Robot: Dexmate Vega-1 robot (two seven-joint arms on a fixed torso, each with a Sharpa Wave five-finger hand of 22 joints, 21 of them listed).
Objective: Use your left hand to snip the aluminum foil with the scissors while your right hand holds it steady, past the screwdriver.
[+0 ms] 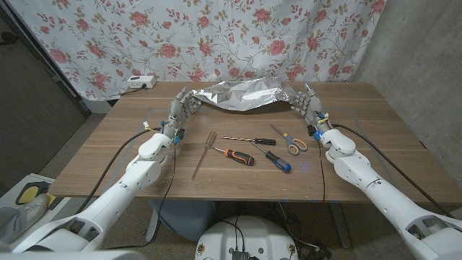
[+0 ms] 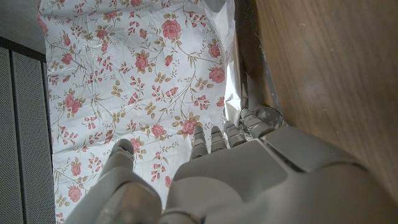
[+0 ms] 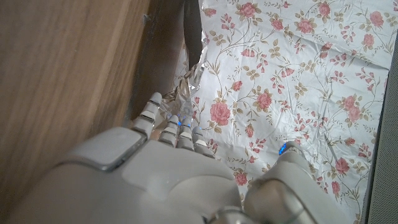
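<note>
Where the table ends on its far side, a big sheet of foil (image 1: 242, 94) hangs in the air between the two hands. It is shiny and silver, full of wrinkles, and it sags a little in the middle. The left hand (image 1: 183, 108) holds its left end and the right hand (image 1: 309, 106) holds its right end. In the left wrist view the fingers (image 2: 249, 121) touch the crumpled edge of the foil (image 2: 233, 81), and in the right wrist view the fingers (image 3: 155, 115) touch the foil (image 3: 183, 93) too.

On the brown wooden table (image 1: 108, 155), nearer than the foil, lie some tools. The scissors (image 1: 291, 140) have orange handles and lie flat on the right side, with no hand on them. A screwdriver (image 1: 234, 154) with an orange and black handle lies in the middle. Another one, with a black and blue handle (image 1: 278, 161), lies just to its right, and a thin black one (image 1: 250, 141) lies a bit farther back. A long thin metal stick (image 1: 204, 154) lies to the left.

Behind the table hangs a white cloth with pink roses (image 1: 216, 36). A small white box (image 1: 140, 81) sits at the far left, on the table.
</note>
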